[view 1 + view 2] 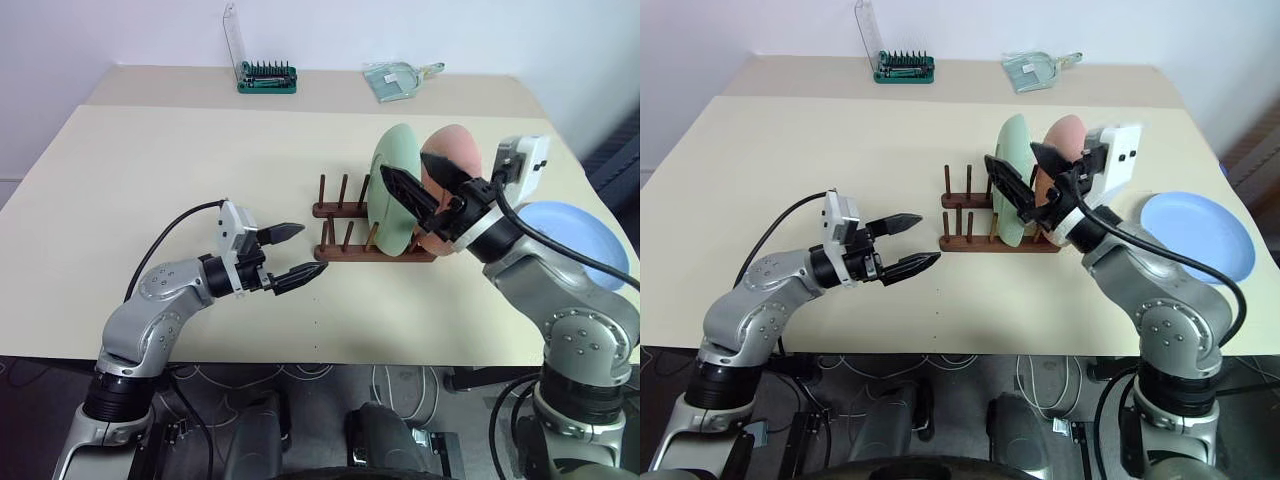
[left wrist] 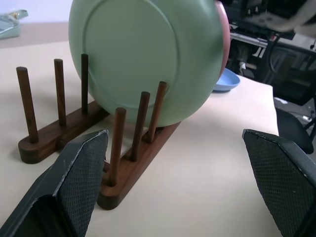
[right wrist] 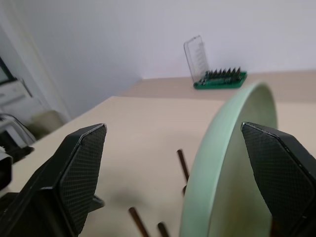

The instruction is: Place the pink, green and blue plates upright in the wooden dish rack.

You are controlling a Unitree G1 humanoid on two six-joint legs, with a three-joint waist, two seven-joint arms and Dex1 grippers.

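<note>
The wooden dish rack (image 1: pixel 345 212) stands mid-table. Upright in its right end are the green plate (image 1: pixel 392 195) and, just to the right of it, the pink plate (image 1: pixel 455 150). The blue plate (image 1: pixel 582 238) lies flat on the table to the right of the rack. My right gripper (image 1: pixel 405 165) is open at the green plate's upper rim (image 3: pixel 222 148), which passes between its fingers (image 3: pixel 79 168) without touching either pad. My left gripper (image 1: pixel 308 250) is open and empty, level above the table just left of the rack, pointing at its pegs (image 2: pixel 140 123).
A green bit set with a clear lid (image 1: pixel 265 78) and a clear plastic packet (image 1: pixel 400 78) lie on the far table. The rack's left peg slots (image 1: pixel 330 195) hold nothing. Bare tabletop (image 1: pixel 150 170) spreads to the left.
</note>
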